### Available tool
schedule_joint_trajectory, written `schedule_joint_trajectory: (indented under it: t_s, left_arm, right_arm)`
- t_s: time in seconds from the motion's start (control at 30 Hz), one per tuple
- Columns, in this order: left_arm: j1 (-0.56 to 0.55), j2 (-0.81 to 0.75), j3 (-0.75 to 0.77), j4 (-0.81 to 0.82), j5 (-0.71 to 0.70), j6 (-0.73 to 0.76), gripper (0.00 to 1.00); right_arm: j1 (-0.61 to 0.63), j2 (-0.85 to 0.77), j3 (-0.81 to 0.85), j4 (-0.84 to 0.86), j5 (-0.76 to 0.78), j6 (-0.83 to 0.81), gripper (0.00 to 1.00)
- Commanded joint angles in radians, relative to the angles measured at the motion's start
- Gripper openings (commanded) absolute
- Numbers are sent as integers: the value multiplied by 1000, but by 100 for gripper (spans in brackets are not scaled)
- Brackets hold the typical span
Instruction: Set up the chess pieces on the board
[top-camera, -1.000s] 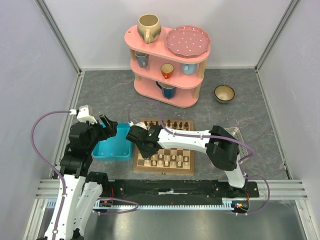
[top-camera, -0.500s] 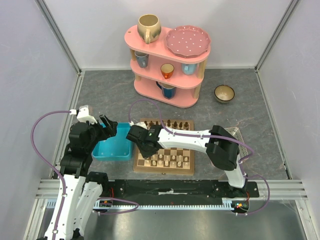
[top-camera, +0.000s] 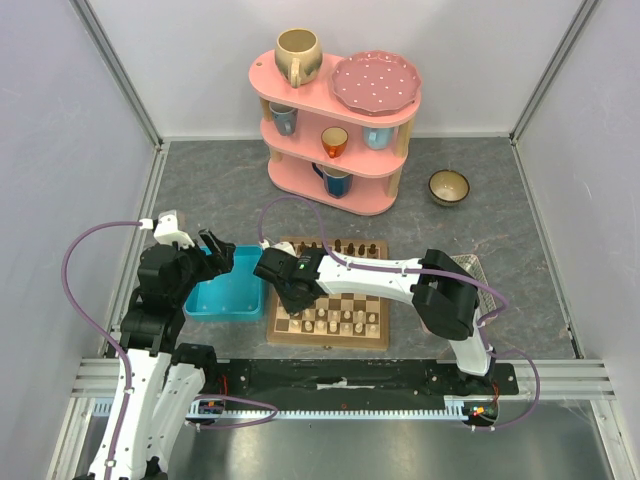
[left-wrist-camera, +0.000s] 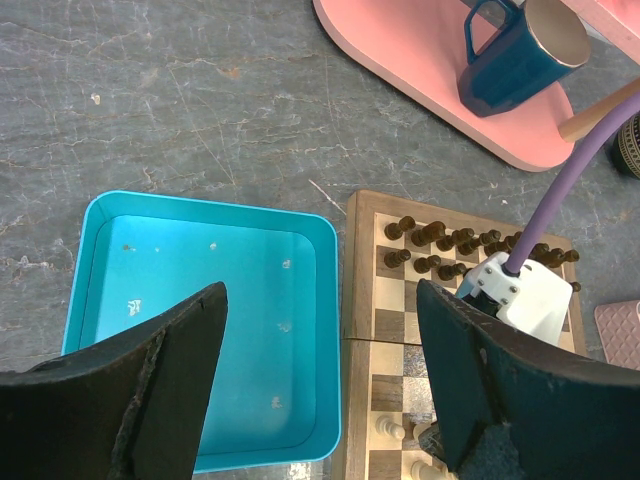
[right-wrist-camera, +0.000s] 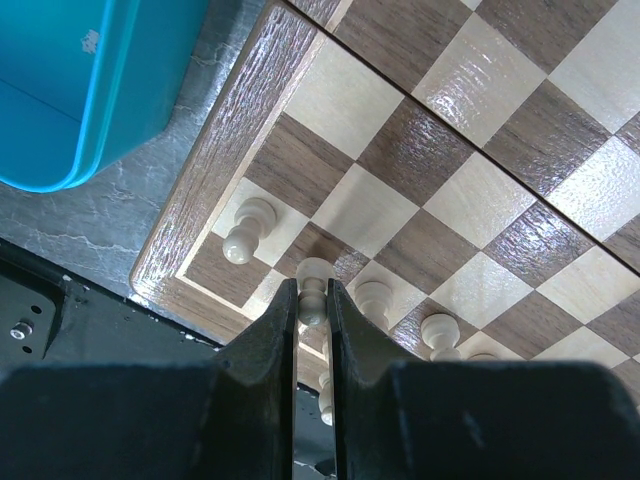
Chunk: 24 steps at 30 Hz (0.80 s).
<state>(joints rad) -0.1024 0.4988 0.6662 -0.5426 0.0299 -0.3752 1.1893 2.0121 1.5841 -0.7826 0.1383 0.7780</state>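
Note:
The board (top-camera: 276, 326) lies in front of the arm bases, with dark chessmen (top-camera: 340, 247) on its far rows and cream chess pieces (top-camera: 340, 320) on its near rows. My right gripper (right-wrist-camera: 312, 292) is shut on a cream pawn (right-wrist-camera: 315, 270), held just above the board's (right-wrist-camera: 215, 170) near left corner. Another cream pawn (right-wrist-camera: 244, 232) stands just behind the corner square and more stand to the right (right-wrist-camera: 373, 297). My left gripper (left-wrist-camera: 320, 295) hangs open and empty above the turquoise tray (left-wrist-camera: 330, 330), beside the board's left edge (left-wrist-camera: 358, 270).
The turquoise tray (top-camera: 255, 300) touches the board's left side and holds only specks. A pink shelf (top-camera: 335, 195) with mugs and a plate stands behind the board. A small bowl (top-camera: 449, 186) sits at the far right. A clear tray (top-camera: 472, 268) lies right of the board.
The right gripper has shifted very slightly with the pawn still in it. The left arm has not moved.

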Motion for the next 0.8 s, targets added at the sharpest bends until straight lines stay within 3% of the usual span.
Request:
schedule_joint_trajectory:
  t_s: [0.0,0.33,0.77]
  left_arm:
    - [0,-3,0,47,4,33,83]
    - [0,-2,1,47,5,33,83]
    - [1,-3,1,47,4,33,83]
  right_arm:
    - [0,13,-6,13,17,10,17]
    - [-2,8,-6,16,14,14,28]
    - [-8,-44,-3,10,37,18,30]
